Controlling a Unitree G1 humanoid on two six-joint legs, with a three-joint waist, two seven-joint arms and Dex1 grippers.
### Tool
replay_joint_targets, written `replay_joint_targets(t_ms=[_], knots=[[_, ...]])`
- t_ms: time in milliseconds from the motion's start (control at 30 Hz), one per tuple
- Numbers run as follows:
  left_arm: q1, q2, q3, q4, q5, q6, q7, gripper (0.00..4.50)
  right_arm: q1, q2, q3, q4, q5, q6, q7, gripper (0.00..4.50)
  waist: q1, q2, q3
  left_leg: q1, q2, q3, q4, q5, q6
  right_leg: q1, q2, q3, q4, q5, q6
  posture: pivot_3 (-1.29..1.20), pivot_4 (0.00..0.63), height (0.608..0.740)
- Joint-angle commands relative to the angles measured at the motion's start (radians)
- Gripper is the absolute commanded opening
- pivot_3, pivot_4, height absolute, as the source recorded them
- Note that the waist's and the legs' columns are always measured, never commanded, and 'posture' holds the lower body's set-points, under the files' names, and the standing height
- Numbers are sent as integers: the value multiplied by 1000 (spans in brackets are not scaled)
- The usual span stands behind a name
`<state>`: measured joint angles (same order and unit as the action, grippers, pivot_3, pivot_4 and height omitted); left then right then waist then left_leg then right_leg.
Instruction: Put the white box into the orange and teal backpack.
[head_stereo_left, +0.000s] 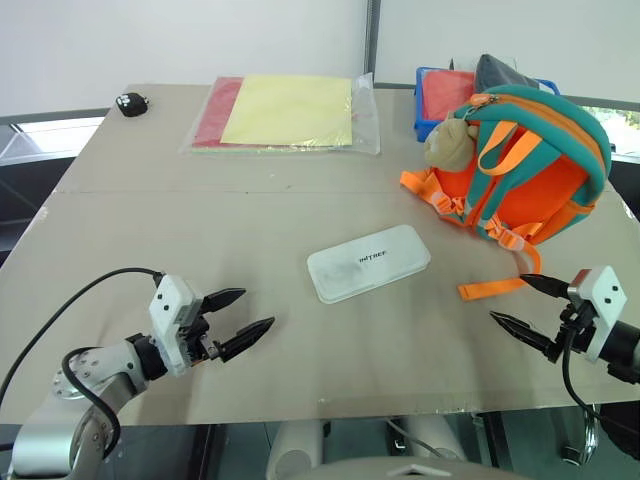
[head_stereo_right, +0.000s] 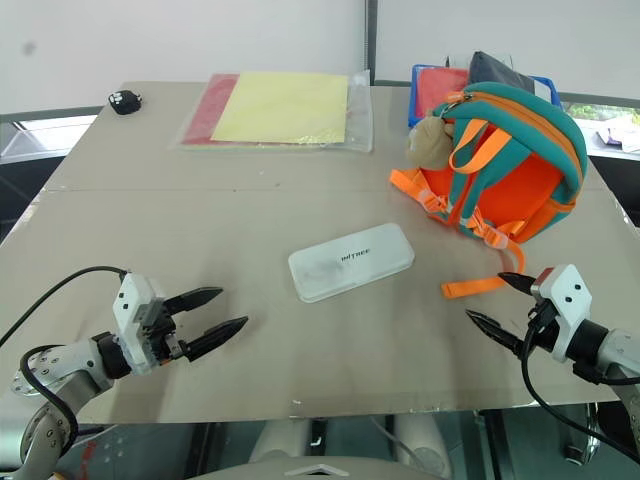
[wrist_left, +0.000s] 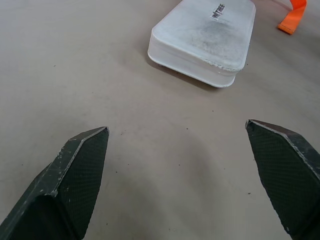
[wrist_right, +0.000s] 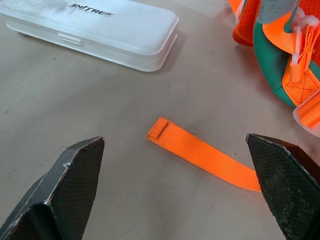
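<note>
The left gripper (head_stereo_left: 246, 315) hovered over the near left part of the table (head_stereo_left: 200, 220), its two black fingers spread apart and holding nothing, pointing toward the middle. At the far left edge of the table lay a small black object (head_stereo_left: 131, 103). Further right along the far side lay a clear sleeve holding a yellow folder (head_stereo_left: 290, 110) over a red folder (head_stereo_left: 215, 110). The white box (head_stereo_left: 368, 262) lay flat at about the centre of the table, lettering up, well apart from both grippers and outside the bag. To its right stood the orange and teal backpack (head_stereo_left: 530, 170), a beige plush charm (head_stereo_left: 452, 143) hanging at its left side and one loose orange strap (head_stereo_left: 492, 288) trailing on the table toward the near edge. Behind the backpack sat a blue tray (head_stereo_left: 428, 100) with red and dark items. The right gripper (head_stereo_left: 520, 302) hovered at the near right, fingers released and wide, empty, just beside the strap's end.
</note>
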<state>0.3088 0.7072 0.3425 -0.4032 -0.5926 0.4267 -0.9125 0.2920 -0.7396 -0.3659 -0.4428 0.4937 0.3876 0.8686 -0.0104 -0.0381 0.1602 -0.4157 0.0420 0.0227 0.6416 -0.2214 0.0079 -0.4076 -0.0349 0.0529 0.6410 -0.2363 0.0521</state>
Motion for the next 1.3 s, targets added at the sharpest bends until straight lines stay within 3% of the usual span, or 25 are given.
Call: replay_joint_targets(t_ms=[33,100,133,233,333,400,467,500,667,800,933,1067,1267,1300], knots=[[-73,-41,0,-50,-45,39,90,4500,-100,31,61,-38,-22,46,-91,4478,0,0,0,0,0,0,0,0,0,0,0,0,0,0,0,0,150,740],[-165,-114,-18,-64,-65,106,236,4500,-247,104,168,-63,6,162,-195,4478,-5,0,1,1,1,0,1,0,0,1,0,0,0,0,0,0,150,740],[-193,-141,-25,-62,-58,126,282,4500,-301,137,204,-56,-6,197,-237,4239,-4,0,1,1,2,-1,4,0,0,0,2,0,1,1,1,0,150,740],[-238,-213,-49,-67,-47,164,382,3637,-426,205,309,23,-102,232,-330,3286,-6,0,-2,2,3,-2,6,0,0,3,4,0,2,4,0,0,150,740],[-271,-256,-85,-64,-7,197,475,2001,-530,257,380,111,-188,241,-417,1716,1,0,-2,-1,0,-2,5,0,0,1,3,0,1,4,1,0,150,740],[-296,-284,-108,-51,20,227,546,1275,-597,286,422,178,-254,241,-470,994,3,0,-1,-2,-1,-2,5,0,0,1,2,0,1,4,3,0,150,740],[-319,-305,-139,-37,52,254,596,121,-660,319,445,254,-315,243,-533,0,1,0,-2,-2,-1,-2,4,0,0,1,2,0,1,5,4,0,150,740],[-330,-311,-164,-33,70,264,609,14,-687,330,461,292,-336,241,-544,0,1,0,-1,-2,-1,-2,4,0,0,0,2,0,1,5,4,0,150,740],[-369,-325,-248,5,108,281,607,14,-727,343,524,378,-362,251,-478,0,0,0,-1,-2,-1,-3,4,0,0,1,2,0,1,5,4,0,150,740],[-386,-272,-331,41,169,247,535,14,-650,290,565,215,-270,306,-306,0,-1,0,-1,-2,-1,-3,3,0,0,0,2,0,1,5,4,0,150,740],[-366,-233,-331,41,180,222,481,14,-581,265,557,74,-197,361,-244,0,-7,0,-1,0,-1,-3,1,0,0,0,2,0,1,5,4,0,150,740],[-333,-198,-269,35,135,233,418,14,-534,259,554,25,-204,405,-272,0,-11,0,-1,1,-1,-2,1,0,0,0,2,0,1,3,1,0,150,740],[-306,-50,-100,71,46,297,279,2541,-500,238,543,23,-229,410,-285,0,-9,0,-2,1,0,-2,2,0,0,0,2,0,1,3,0,0,150,740],[-302,-13,-61,75,-6,347,240,3258,-496,232,541,21,-229,409,-280,0,-9,0,-1,1,0,-2,2,0,0,0,2,0,1,3,0,0,150,740]])
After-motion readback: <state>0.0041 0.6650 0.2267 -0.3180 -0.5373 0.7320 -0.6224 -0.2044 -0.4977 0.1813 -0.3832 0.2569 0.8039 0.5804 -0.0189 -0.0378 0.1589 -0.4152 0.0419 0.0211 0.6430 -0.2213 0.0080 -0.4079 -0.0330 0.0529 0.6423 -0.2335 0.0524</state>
